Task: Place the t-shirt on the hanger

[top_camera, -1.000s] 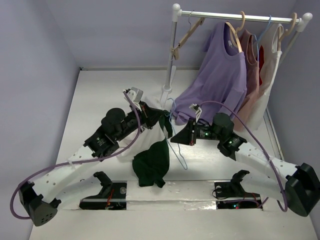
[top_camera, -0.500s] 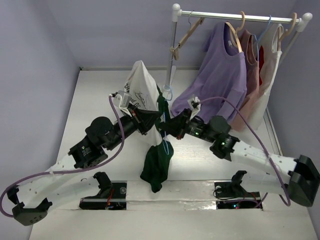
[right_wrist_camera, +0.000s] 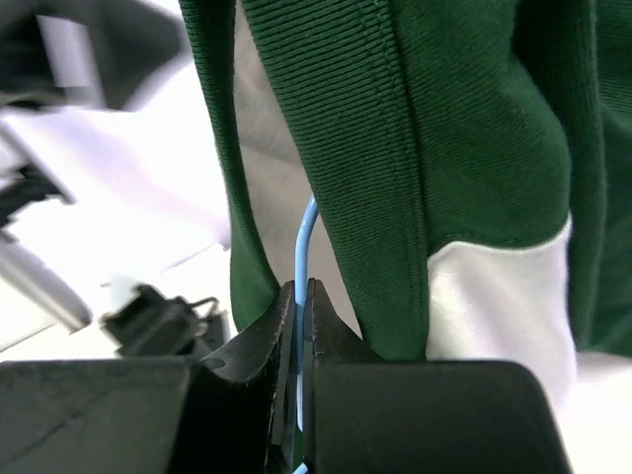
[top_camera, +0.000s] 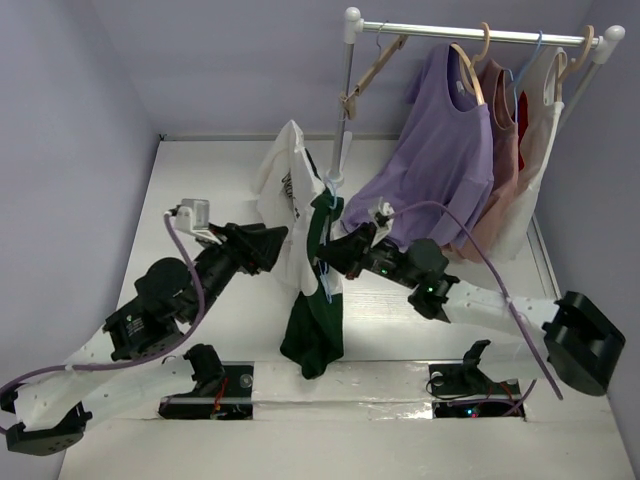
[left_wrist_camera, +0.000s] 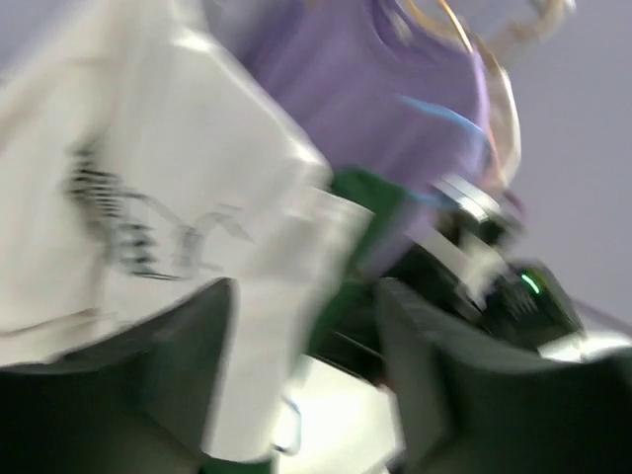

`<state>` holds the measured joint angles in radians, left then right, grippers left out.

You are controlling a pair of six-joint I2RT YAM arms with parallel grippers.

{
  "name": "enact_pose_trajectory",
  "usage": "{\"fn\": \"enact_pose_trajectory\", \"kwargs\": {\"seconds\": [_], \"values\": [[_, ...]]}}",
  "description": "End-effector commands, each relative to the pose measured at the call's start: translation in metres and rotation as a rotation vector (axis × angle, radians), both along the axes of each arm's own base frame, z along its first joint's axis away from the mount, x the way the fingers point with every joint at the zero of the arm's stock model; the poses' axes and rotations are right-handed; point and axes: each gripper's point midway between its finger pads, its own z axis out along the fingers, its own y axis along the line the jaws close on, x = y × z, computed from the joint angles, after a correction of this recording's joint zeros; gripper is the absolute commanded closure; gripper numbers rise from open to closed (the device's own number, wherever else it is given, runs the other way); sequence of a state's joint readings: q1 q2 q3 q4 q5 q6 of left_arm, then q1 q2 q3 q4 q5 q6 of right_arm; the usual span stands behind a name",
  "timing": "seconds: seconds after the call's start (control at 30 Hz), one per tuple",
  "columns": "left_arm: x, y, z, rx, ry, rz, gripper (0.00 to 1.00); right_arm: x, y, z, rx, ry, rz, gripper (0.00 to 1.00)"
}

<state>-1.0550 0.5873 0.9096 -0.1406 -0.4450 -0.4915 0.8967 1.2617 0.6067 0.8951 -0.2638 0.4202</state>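
Observation:
The cream-white t-shirt (top_camera: 288, 190) with dark green sleeves hangs in the air over the thin light-blue hanger (top_camera: 331, 184), one green sleeve (top_camera: 314, 330) drooping towards the table. My right gripper (top_camera: 326, 256) is shut on the hanger's wire (right_wrist_camera: 305, 245), jaws pinched tight, with green ribbed cloth (right_wrist_camera: 365, 148) right behind it. My left gripper (top_camera: 278, 240) stands just left of the shirt, open, with its fingers (left_wrist_camera: 193, 360) apart. The left wrist view is blurred; the printed chest (left_wrist_camera: 148, 207) fills its left half, and I cannot tell whether cloth touches the fingers.
A white clothes rack (top_camera: 344, 110) stands at the back right. It carries a lavender t-shirt (top_camera: 440, 160), pink and white tops (top_camera: 520, 140) and tan wooden hangers (top_camera: 375, 70). The lavender shirt hangs close behind my right arm.
My left gripper has opened, let go of the shirt and drawn back leftwards. The shirt and hanger rose a little to hang upright in the right gripper.

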Motion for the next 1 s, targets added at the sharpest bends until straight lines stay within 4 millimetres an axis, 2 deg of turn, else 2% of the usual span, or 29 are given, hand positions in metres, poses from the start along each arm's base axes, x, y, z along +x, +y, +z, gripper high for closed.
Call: {"fn": "enact_pose_trajectory", "kwargs": {"seconds": [0.0, 0.1, 0.2, 0.23, 0.27, 0.4, 0.53, 0.57, 0.67, 0.83, 0.9, 0.93, 0.97], "values": [[0.020, 0.032, -0.007, -0.005, 0.023, 0.216, 0.37, -0.035, -0.025, 0.073, 0.190, -0.248, 0.063, 1.00], [0.041, 0.041, -0.022, 0.063, 0.034, 0.355, 0.34, -0.056, -0.031, 0.070, 0.188, -0.243, 0.139, 1.00], [0.067, 0.046, -0.022, 0.112, 0.016, 0.448, 0.32, -0.073, -0.035, 0.065, 0.162, -0.233, 0.214, 1.00], [0.073, 0.041, -0.022, 0.140, -0.004, 0.416, 0.32, -0.079, -0.039, 0.066, 0.161, -0.231, 0.227, 1.00], [0.088, 0.046, -0.013, 0.124, -0.039, 0.439, 0.31, -0.084, -0.042, 0.067, 0.162, -0.230, 0.239, 1.00], [0.110, 0.036, -0.004, 0.176, -0.137, 0.402, 0.29, -0.101, -0.054, 0.073, 0.168, -0.242, 0.302, 1.00], [0.135, 0.029, -0.001, 0.221, -0.198, 0.396, 0.25, -0.112, -0.062, 0.081, 0.186, -0.250, 0.329, 1.00], [0.145, 0.026, -0.007, 0.240, -0.191, 0.395, 0.25, -0.116, -0.064, 0.085, 0.194, -0.260, 0.337, 1.00], [0.158, 0.019, 0.004, 0.241, -0.249, 0.349, 0.23, -0.123, -0.069, 0.088, 0.189, -0.266, 0.359, 1.00], [0.147, -0.011, 0.024, 0.277, -0.379, 0.178, 0.20, -0.122, -0.073, 0.085, 0.165, -0.264, 0.336, 1.00], [0.151, -0.015, 0.024, 0.283, -0.396, 0.160, 0.24, -0.123, -0.073, 0.085, 0.162, -0.266, 0.343, 1.00], [0.151, -0.021, 0.031, 0.287, -0.414, 0.134, 0.37, -0.123, -0.073, 0.087, 0.166, -0.270, 0.343, 1.00], [0.158, -0.027, 0.021, 0.313, -0.391, 0.116, 0.51, -0.124, -0.074, 0.087, 0.168, -0.272, 0.343, 1.00]]}}
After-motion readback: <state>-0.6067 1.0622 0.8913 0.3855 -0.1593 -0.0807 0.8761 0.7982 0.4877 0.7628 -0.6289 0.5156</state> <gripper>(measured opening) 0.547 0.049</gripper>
